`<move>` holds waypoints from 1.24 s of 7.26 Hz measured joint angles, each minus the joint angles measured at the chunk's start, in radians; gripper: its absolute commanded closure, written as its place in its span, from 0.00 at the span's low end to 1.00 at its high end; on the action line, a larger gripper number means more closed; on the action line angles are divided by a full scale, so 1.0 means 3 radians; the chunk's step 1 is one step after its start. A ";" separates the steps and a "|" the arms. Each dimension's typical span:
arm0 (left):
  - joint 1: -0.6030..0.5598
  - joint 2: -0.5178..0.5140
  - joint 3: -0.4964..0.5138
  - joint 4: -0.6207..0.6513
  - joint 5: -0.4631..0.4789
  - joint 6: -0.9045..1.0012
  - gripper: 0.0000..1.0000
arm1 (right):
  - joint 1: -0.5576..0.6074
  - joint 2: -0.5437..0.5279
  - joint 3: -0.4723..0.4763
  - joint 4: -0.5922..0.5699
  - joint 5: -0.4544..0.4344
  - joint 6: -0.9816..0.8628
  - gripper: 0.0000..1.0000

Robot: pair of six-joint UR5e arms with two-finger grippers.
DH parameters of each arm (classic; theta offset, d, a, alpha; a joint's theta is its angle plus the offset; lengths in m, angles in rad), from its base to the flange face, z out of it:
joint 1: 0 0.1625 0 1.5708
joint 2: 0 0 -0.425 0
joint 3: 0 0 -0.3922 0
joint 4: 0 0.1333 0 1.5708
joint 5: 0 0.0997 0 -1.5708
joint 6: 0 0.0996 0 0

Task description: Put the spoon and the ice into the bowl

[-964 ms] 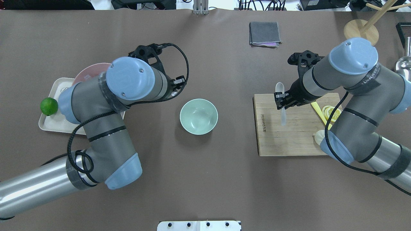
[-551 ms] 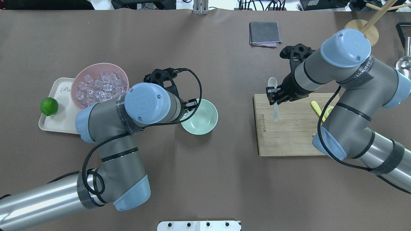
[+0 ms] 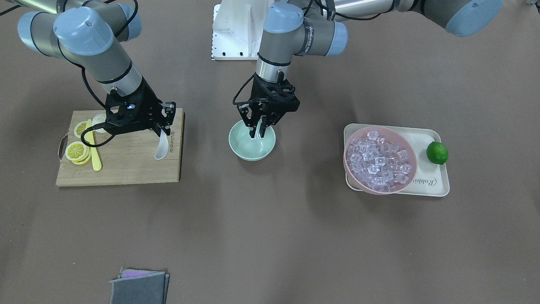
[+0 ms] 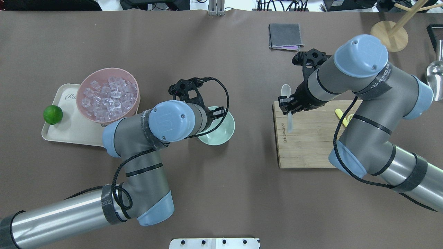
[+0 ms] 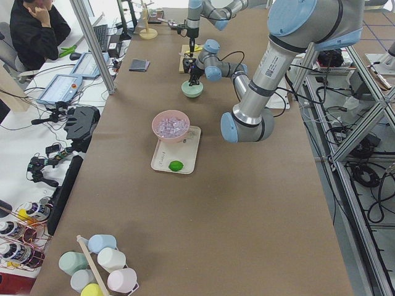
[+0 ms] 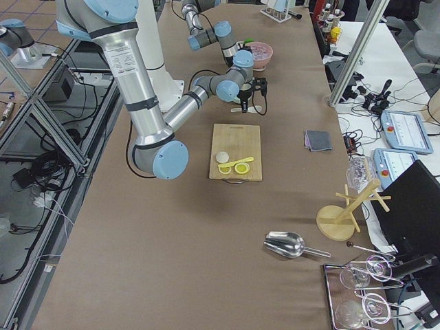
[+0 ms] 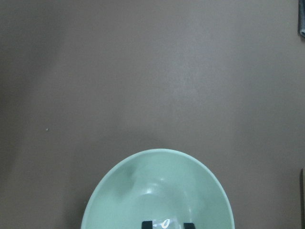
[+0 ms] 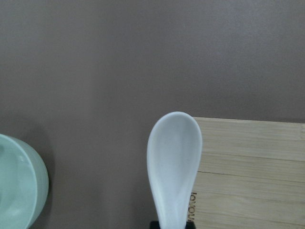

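Observation:
The mint-green bowl (image 4: pixel 223 133) stands at the table's middle. My left gripper (image 3: pixel 258 130) hangs just over the bowl (image 3: pixel 252 148), shut on a small clear ice cube (image 7: pixel 165 223) that shows between its fingertips above the bowl's inside (image 7: pixel 157 191). My right gripper (image 4: pixel 289 108) is shut on the handle of the white spoon (image 4: pixel 286 92) and holds it in the air over the left edge of the wooden cutting board (image 4: pixel 311 145), scoop pointing away. The spoon's scoop (image 8: pixel 174 157) fills the right wrist view, with the bowl's rim (image 8: pixel 19 186) at the left edge.
A pink bowl of ice cubes (image 4: pixel 108 95) and a lime (image 4: pixel 53 114) sit on a cream tray (image 4: pixel 65 133) at the left. A yellow knife (image 3: pixel 95 152) and lemon slices (image 3: pixel 76 150) lie on the board. A grey cloth (image 4: pixel 285 36) lies at the back.
My left arm has swung from the pink bowl to the right, over the mint bowl. My right gripper has carried the spoon left and a little farther back, to the board's left edge.

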 measured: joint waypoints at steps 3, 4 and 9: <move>-0.0166 0.0046 -0.0269 0.0283 -0.0125 0.0223 0.02 | -0.0167 0.0082 0.0011 -0.0030 -0.0126 0.0043 1.00; -0.0356 0.0085 -0.0558 0.0653 -0.0329 0.0469 0.02 | -0.0242 0.0183 0.0015 -0.0146 -0.0204 0.0048 1.00; -0.1513 0.0446 -0.0904 0.1011 -0.1139 0.1938 0.02 | -0.0697 0.0908 -0.0269 -0.0697 -0.0625 0.0160 1.00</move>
